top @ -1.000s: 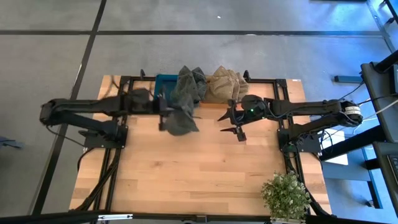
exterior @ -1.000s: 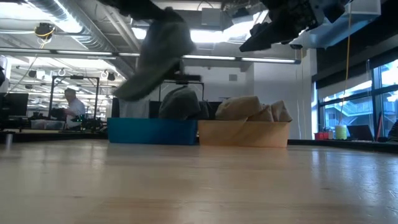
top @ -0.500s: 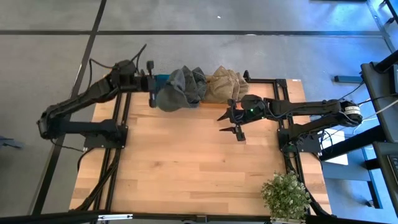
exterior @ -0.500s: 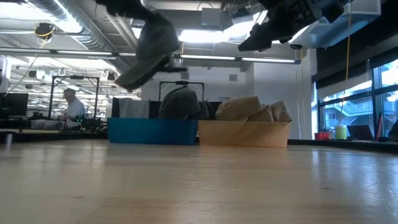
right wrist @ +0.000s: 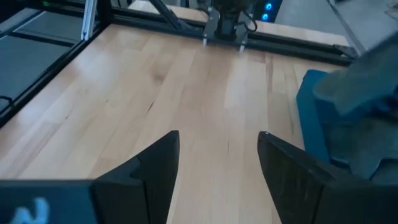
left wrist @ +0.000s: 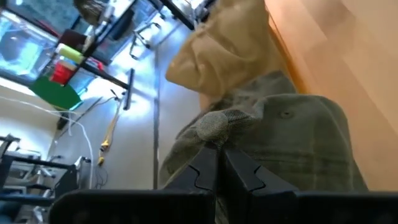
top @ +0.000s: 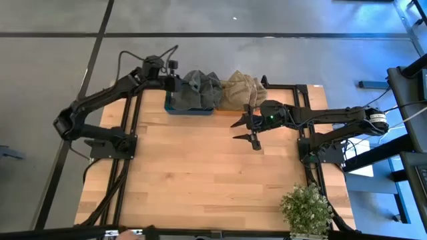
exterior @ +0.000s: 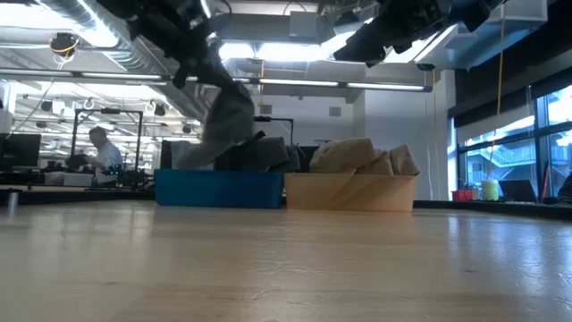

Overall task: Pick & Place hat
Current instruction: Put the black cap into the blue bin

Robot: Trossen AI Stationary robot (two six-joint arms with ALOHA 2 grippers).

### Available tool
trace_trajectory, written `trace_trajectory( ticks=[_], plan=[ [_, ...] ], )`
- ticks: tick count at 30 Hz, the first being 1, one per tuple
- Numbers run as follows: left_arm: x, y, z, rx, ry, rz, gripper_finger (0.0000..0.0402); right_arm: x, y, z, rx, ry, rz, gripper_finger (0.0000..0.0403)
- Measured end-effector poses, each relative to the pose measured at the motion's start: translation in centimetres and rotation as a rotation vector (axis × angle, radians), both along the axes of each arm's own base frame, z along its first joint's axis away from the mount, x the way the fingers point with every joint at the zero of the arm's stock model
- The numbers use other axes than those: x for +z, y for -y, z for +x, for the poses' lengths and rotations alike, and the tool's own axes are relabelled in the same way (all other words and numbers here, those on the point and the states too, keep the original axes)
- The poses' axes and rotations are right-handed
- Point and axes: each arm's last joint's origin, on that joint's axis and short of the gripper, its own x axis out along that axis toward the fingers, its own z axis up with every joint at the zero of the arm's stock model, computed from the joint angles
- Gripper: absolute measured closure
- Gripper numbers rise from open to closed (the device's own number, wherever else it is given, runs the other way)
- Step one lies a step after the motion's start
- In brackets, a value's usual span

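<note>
Left claw (top: pixel 175 84) up over the blue bin (top: pixel 190 109) at the far edge of the wooden surface (top: pixel 200 173), clenched on a grey-green hat (left wrist: pixel 292 143). Fingers pressed together in the left wrist view, pinching the hat's fabric right at its top button (left wrist: pixel 213 124). In the low view, hat (exterior: pixel 228 121) hanging from that claw, its lower edge dipping to the bin's rim (exterior: pixel 219 174), over more dark hats piled inside. Whether the hat already touches that pile: cannot tell.

Tan bin (exterior: pixel 350 191) just beside the blue bin, touching it on the side toward the right arm, heaped with beige hats (top: pixel 242 90).

Right claw (top: pixel 245 129) hovering above bare surface, near the tan bin and on the side of it toward the surface's middle, released, fingers spread wide with only wood between them in the right wrist view.

Potted plant (top: pixel 307 210) well apart from the blue bin, at the surface's near corner on the right arm's side. Person (exterior: pixel 100 150) seated in the room beyond the blue bin.
</note>
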Motion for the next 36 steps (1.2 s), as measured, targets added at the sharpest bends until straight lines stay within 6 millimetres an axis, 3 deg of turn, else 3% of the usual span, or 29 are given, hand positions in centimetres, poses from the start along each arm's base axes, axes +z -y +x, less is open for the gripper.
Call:
trace_trajectory(
  ticks=[17,22,30,36],
  plan=[
    [-6.3,-3.5,3.5,0.103,-0.091,-0.207,0.0380,0.1,0.0,0.1,0.001,0.014,-0.005,0.0185],
    [-6.2,-3.8,3.6,0.157,-0.091,-0.174,0.0372,0.1,0.0,0.0,0.009,0.013,-0.023,0.0185],
    [-5.0,-4.4,4.2,0.218,0.099,-0.203,0.0366,0.1,0.0,0.0,0.021,0.014,-0.049,0.0185],
    [-5.1,-4.3,4.1,0.229,0.099,-0.230,0.0321,-0.1,0.0,-0.1,0.022,-0.006,-0.047,0.0185]
  ],
)
